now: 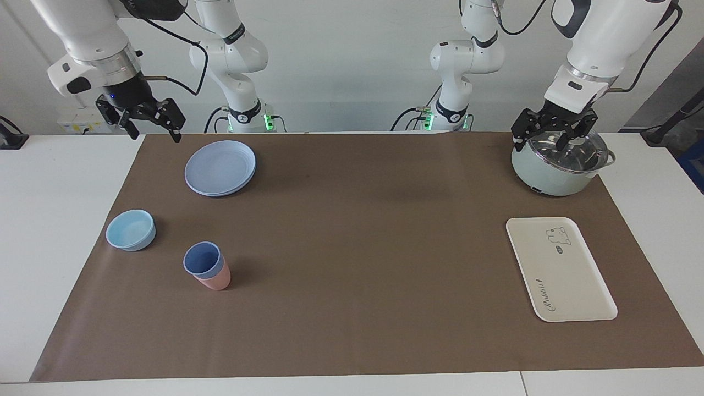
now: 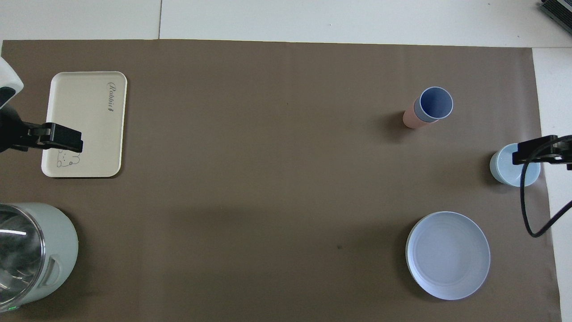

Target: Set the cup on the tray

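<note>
The periwinkle-blue cup [image 1: 203, 259] stands upright, nested inside a salmon-pink tumbler [image 1: 216, 282], on the brown mat toward the right arm's end; it also shows in the overhead view [image 2: 435, 105]. The cream-white tray [image 1: 561, 275] with the bear drawing lies flat and bare toward the left arm's end, and shows in the overhead view [image 2: 89, 120] as well. My right gripper [image 1: 155, 133] is open and empty, raised over the mat near the light-blue bowl. My left gripper [image 1: 551, 140] is open and empty, hanging high up near the tray.
A pale-green pot [image 1: 555, 168] with a glass lid stands nearer to the robots than the tray. A round blue plate [image 1: 220, 167] and a low light-blue bowl [image 1: 131, 230] lie at the right arm's end, near the cup.
</note>
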Tool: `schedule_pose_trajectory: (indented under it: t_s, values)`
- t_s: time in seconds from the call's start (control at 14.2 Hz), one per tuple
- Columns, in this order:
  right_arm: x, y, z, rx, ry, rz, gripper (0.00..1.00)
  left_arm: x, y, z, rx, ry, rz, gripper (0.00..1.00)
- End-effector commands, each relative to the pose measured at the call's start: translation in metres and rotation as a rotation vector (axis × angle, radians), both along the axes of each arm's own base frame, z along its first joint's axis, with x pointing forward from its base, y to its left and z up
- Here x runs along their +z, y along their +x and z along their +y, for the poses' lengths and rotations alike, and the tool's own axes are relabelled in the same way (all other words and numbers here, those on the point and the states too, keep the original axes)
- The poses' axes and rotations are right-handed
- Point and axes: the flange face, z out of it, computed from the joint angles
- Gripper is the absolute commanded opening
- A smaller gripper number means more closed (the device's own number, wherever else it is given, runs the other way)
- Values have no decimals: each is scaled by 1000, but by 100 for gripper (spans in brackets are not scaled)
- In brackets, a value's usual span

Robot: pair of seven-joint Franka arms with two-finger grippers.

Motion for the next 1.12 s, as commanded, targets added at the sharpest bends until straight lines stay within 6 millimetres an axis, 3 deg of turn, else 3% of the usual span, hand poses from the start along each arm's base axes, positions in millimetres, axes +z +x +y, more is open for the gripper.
schedule_pose_trajectory:
  t_s: [0.0,0.28,0.49,0.7,1.05]
  values:
    - [-3,-5,-2,-19,0,-4,100,4,-7,4,4,0,-9,100]
    - [-8,-4,-2,-19,0,-11,100,4,-6,0,-13,0,-14,100]
    - [-13,1,-4,113,-3,-71,100,5,-6,3,-10,0,-15,100]
    - [-24,13,-34,272,60,-168,100,3,-7,-2,-14,0,-9,100]
    - [-74,38,-79,551,183,-268,100,4,-6,4,-7,0,-13,100]
